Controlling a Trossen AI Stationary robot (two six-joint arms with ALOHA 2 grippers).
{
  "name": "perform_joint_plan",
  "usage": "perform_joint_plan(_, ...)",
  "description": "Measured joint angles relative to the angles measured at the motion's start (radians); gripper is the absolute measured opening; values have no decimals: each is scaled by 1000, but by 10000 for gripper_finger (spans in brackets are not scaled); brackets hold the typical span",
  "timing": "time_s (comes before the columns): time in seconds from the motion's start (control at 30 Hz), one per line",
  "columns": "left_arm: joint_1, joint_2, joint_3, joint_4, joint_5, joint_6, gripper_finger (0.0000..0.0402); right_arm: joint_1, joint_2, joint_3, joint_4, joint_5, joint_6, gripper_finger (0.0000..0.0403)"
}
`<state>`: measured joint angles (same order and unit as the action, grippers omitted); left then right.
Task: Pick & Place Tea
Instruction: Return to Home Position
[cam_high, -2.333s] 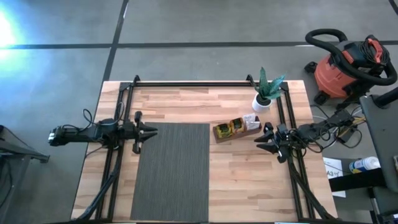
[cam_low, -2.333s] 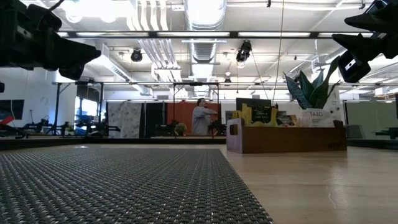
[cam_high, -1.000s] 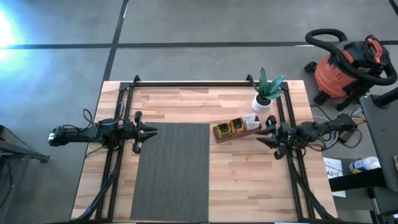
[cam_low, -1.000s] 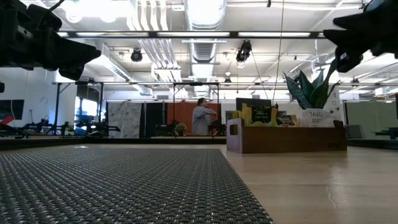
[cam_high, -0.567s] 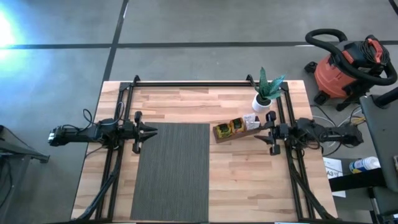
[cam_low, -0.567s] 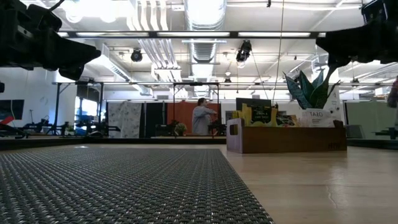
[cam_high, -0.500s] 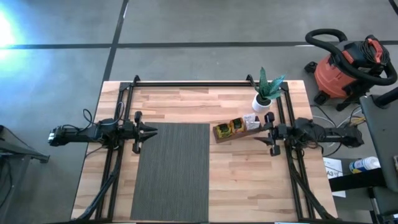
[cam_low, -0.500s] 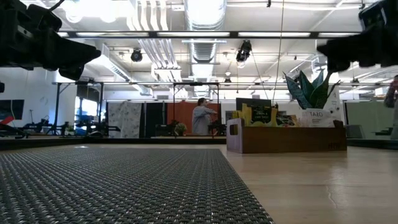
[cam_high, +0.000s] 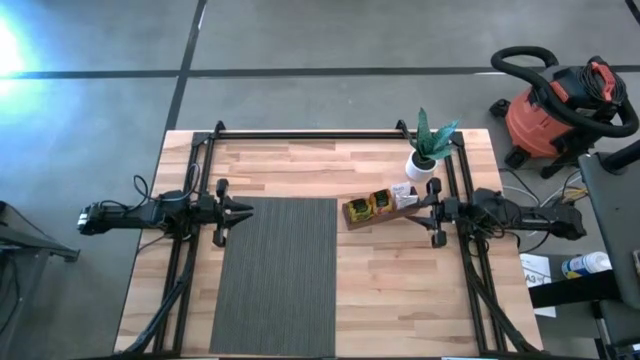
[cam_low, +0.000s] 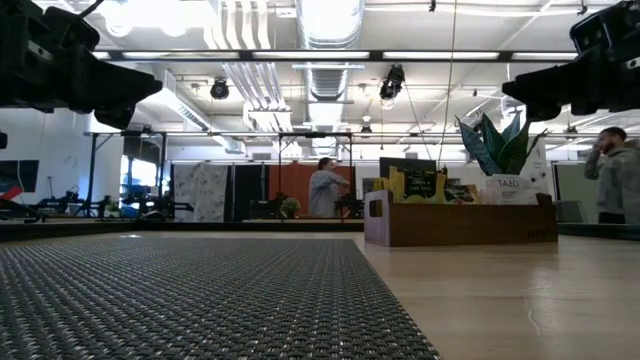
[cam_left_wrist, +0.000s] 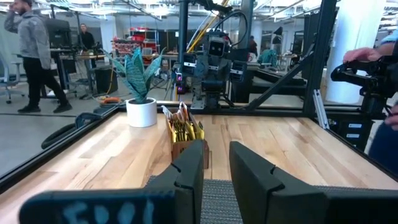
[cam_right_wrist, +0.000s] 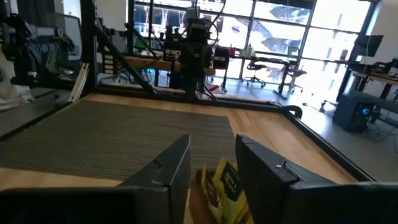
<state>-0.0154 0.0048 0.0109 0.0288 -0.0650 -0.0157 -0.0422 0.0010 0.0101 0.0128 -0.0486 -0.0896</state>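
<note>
A brown wooden tray (cam_high: 380, 212) stands on the table's right half and holds upright tea sachets: yellow ones (cam_high: 362, 208) and white ones (cam_high: 403, 193). The tray also shows in the low view (cam_low: 460, 226) and in the left wrist view (cam_left_wrist: 189, 150). My right gripper (cam_high: 430, 214) is open and empty. It hovers just right of the tray's right end and points toward the table's left. The yellow sachets (cam_right_wrist: 225, 180) show beyond the gap between its fingers. My left gripper (cam_high: 246, 210) is open and empty above the mat's far left corner.
A grey woven mat (cam_high: 278, 275) covers the table's middle. A potted plant in a white pot (cam_high: 422, 160) stands just beyond the tray. Black frame rails (cam_high: 455, 180) run along both sides and the far edge. A person (cam_low: 618, 175) stands in the room behind.
My right gripper has gone a little toward the table's far edge and turned from slanting to level, so that it now points straight at the tray's right end. A person has come into the low view at the right.
</note>
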Motion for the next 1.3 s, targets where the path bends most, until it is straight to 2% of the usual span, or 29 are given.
perform_joint_plan(1.3, 0, 0, 0, 0, 1, 0, 73, 0, 8, -1, 2, -1, 9, 125)
